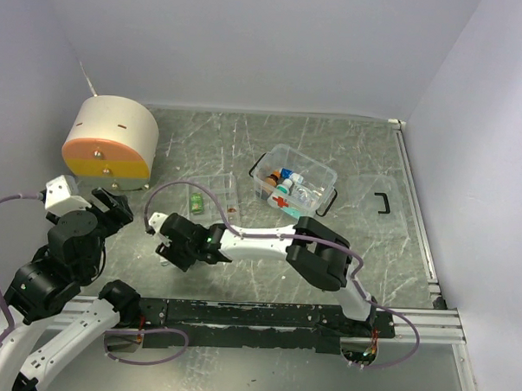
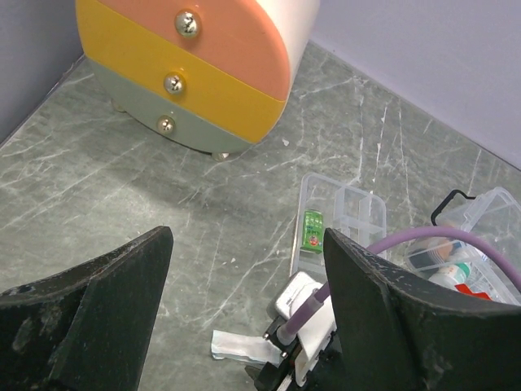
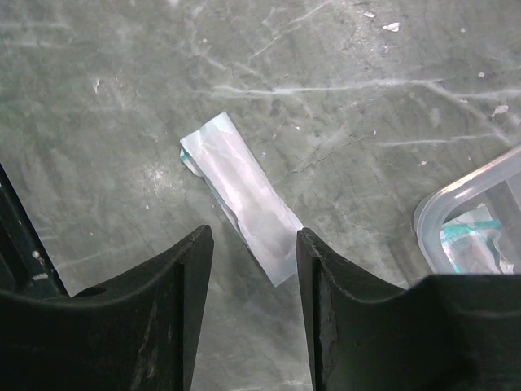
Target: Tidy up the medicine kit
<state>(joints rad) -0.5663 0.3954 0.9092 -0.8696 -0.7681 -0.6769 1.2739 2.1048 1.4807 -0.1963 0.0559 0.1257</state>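
Our right gripper [image 3: 252, 240] hangs low over the table [image 1: 246, 134], its jaws partly apart and gripping nothing. The near end of a flat white packet [image 3: 240, 199] lies on the table in the gap between them, and we cannot tell whether either finger touches it. Just far and right of this gripper lies the clear compartment tray [image 1: 216, 192], with a small green item [image 1: 196, 201] in one cell. Farther right, about mid-table, stands the medicine kit [image 1: 314, 169], its top uncovered, with bottles inside and a red cross on its near wall. A clear lid with a black handle [image 1: 382, 203] lies apart to its right. Our left gripper [image 2: 248, 236], at the near left, is spread wide and holds nothing. It faces the round drum of drawers [image 1: 110, 141] at the far left.
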